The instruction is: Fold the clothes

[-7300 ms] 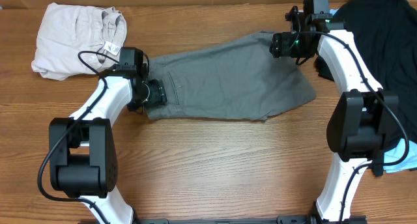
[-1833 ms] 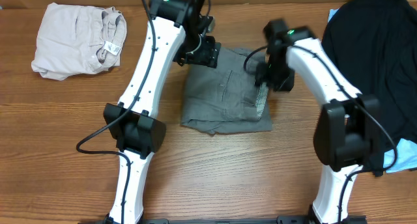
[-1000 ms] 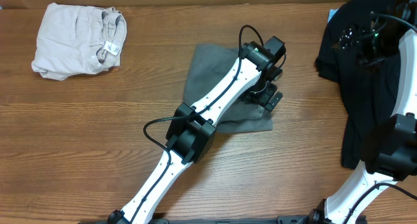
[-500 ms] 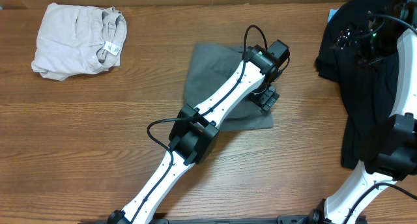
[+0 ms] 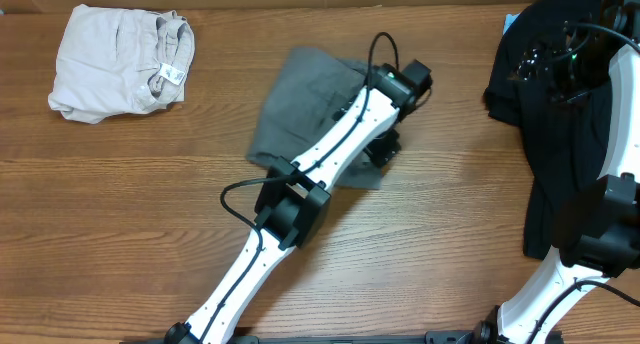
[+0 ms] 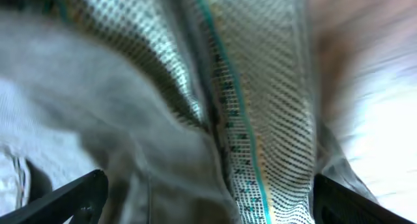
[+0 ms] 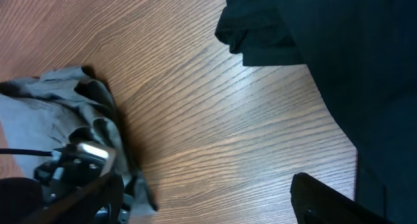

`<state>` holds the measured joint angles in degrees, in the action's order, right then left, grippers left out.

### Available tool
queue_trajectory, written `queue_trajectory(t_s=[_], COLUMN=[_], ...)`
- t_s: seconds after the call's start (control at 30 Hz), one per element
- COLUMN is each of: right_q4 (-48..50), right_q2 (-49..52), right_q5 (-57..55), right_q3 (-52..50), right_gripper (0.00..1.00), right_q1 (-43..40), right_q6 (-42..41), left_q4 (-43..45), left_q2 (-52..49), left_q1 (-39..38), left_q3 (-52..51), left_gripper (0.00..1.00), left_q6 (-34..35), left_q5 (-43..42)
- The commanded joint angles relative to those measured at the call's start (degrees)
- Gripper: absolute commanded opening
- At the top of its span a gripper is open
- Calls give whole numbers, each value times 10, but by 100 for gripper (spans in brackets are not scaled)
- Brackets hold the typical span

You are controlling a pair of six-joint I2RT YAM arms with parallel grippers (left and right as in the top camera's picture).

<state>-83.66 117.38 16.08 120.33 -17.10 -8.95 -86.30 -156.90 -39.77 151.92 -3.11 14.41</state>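
The mid-grey shorts [image 5: 300, 104] lie folded in a compact bundle at the table's middle back. My left gripper [image 5: 383, 147] is down on their right edge. In the left wrist view its fingers [image 6: 208, 201] are spread wide, with grey cloth and a white mesh lining [image 6: 260, 87] filling the frame. My right gripper [image 5: 545, 59] is at the far right by the black T-shirt [image 5: 570, 134]. In the right wrist view it is open and empty [image 7: 205, 185] above bare wood, with the T-shirt [image 7: 339, 42] at top right and the shorts [image 7: 39, 113] at left.
The cream garment with a white label [image 5: 110, 59] lies folded at the back left. A light blue item [image 5: 620, 239] shows under the T-shirt at the right edge. The left arm stretches diagonally across the table's middle.
The shorts have slid and turned toward the left, and my left gripper has moved right, to their right edge. The right arm has risen and moved further right.
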Motion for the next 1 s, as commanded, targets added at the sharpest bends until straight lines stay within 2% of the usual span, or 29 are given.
queue_trajectory(t_s=[0.0,0.27,0.33,0.7,0.87,0.97], right_q4=[5,18,21,25,25,25], right_q2=[-8,-7,-7,-6,-6,-6], right_q5=[-5,3,3,5,6,7], right_q3=[4,4,2,0,0,0], right_gripper=[86,86,86,86,86,86], right_q1=[1,1,1,1,1,1], right_q6=[5,5,4,5,4,5], left_q4=[-33,-104,-105,-105,-92,-73], left_q2=[-32,-32,-31,12,17,16], left_q1=[57,120,134,144,144,141], left_q3=[-8,-8,-7,75,104,83], left_gripper=[100,100,100,97,98,96], left_q6=[25,105,111,98,150,186], left_q5=[62,-123,-147,-182,-261,-225])
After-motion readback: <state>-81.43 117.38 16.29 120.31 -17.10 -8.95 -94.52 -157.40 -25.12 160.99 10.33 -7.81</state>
